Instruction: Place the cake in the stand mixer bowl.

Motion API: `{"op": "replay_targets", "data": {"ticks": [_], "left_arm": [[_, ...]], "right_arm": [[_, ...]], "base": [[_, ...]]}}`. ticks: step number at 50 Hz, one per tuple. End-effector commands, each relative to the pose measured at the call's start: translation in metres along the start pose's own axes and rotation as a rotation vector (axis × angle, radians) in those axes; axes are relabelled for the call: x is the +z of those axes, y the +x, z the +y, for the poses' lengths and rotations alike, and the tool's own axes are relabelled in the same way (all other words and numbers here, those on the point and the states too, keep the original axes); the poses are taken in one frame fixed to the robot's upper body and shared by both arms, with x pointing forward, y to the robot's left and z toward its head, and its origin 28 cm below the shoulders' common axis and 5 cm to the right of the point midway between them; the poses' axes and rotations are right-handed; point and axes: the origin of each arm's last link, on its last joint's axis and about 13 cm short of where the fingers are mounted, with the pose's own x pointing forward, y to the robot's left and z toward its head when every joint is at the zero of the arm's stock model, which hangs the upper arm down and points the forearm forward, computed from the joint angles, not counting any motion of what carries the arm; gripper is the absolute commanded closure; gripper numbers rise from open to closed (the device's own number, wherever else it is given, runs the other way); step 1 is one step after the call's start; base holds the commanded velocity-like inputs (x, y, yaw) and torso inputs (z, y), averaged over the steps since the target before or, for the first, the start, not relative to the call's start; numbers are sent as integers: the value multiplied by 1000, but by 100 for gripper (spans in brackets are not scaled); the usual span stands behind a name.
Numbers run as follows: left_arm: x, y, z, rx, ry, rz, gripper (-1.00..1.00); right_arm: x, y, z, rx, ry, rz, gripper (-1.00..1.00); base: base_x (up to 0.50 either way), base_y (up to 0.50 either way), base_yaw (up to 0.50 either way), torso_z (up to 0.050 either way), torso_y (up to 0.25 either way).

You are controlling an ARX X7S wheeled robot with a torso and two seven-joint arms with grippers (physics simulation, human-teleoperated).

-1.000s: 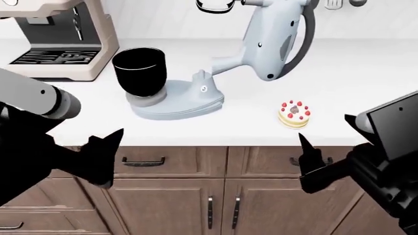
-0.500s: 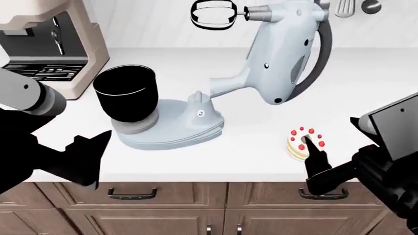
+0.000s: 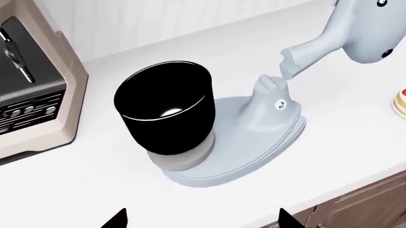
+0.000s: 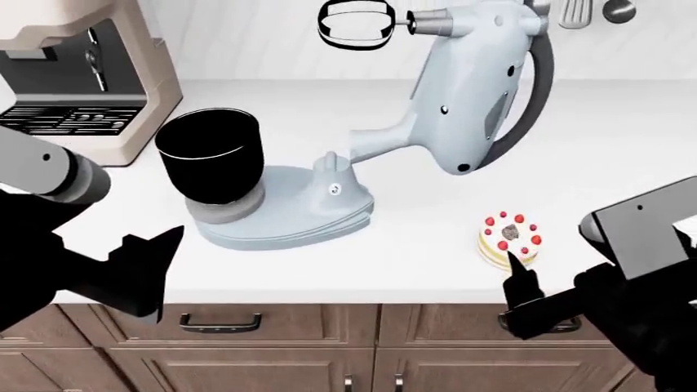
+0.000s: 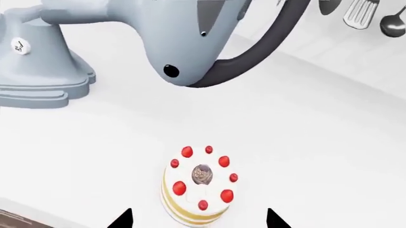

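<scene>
A white kitchen counter (image 4: 436, 269) seen from the robot's head, with brown cabinets below its near edge. The cake (image 4: 510, 239), small and round with red berries on a white top, sits on the counter toward the right and near the front edge, untouched. The right gripper (image 4: 521, 282) hovers just in front of it, jaws spread wide and empty; its wrist view shows the cake (image 5: 199, 185) lined up between the two fingertips. The stand mixer bowl (image 4: 209, 157), glossy black and empty, stands on the pale blue mixer base (image 4: 289, 208) toward the left, well apart from the cake, with the mixer head (image 4: 468, 98) tilted up and back. The left gripper (image 4: 147, 265) hangs open and empty near the counter's front edge, in front of the bowl. A beige coffee machine (image 4: 77, 73) stands far left. Nothing is done yet: grasping, carrying and releasing the cake all remain.
</scene>
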Motion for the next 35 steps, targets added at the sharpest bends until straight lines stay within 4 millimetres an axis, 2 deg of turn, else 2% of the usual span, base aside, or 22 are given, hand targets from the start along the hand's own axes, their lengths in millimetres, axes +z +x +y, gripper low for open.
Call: {"op": "replay_targets", "data": {"ticks": [1,14,35], "left_arm": [[-2,-1,1,-2,-2,0,-100],[-5,0,2,-8,-1,0,-100],[-10,1,2,-14,-3,10,-100]], "right_arm": [[-14,15,-1,-9,32,45,-100],[-26,33,0,1,58,78,-100],[-30,55,-1,5,90,79,-100]], "base": [[0,0,0,0,0],[0,0,0,0,0],[0,0,0,0,0]]}}
